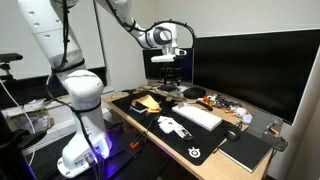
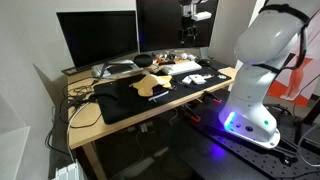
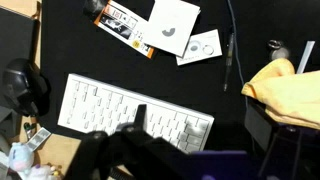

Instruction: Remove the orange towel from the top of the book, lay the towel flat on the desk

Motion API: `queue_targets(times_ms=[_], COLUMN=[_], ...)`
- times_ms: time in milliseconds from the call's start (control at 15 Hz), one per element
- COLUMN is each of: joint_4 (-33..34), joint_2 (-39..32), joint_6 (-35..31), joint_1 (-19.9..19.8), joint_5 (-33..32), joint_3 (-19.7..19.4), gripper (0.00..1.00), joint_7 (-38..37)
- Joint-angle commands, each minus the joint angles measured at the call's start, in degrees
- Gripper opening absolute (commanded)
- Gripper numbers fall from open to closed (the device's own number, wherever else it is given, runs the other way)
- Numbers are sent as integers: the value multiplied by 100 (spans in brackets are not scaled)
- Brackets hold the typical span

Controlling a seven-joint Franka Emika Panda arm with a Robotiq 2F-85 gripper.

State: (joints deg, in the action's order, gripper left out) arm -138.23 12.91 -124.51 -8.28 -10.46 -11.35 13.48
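The orange towel (image 3: 288, 88) lies crumpled at the right edge of the wrist view, on top of the black book (image 3: 258, 122), of which only a pale edge shows beyond it. In both exterior views the towel (image 1: 147, 101) (image 2: 152, 85) rests on the black desk mat, and the book under it hardly stands out from the mat. My gripper (image 1: 172, 62) (image 2: 188, 35) hangs high above the desk, over the white keyboard, well apart from the towel. Its dark fingers (image 3: 140, 118) stand wide apart with nothing between them: it is open.
A white keyboard (image 3: 130, 110) lies beneath the gripper, beside white objects with black marks (image 3: 172, 25). A dark grey notebook (image 1: 245, 150) sits near the desk's corner. Large monitors (image 1: 250, 65) stand along the back. Cables and small clutter (image 1: 215, 100) lie by them.
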Motion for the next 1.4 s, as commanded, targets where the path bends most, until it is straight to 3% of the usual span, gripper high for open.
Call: queue_targets(times_ms=[0,800,1333], joint_4=[5,-389,-487], joint_2=[-1,-171,-589], joint_6=[7,-258,-345], joint_1=[-32,184,234], joint_5=[10,192,-262], joint_3=[34,217,203], gripper=[100,100,100], joint_7=[6,80,1471])
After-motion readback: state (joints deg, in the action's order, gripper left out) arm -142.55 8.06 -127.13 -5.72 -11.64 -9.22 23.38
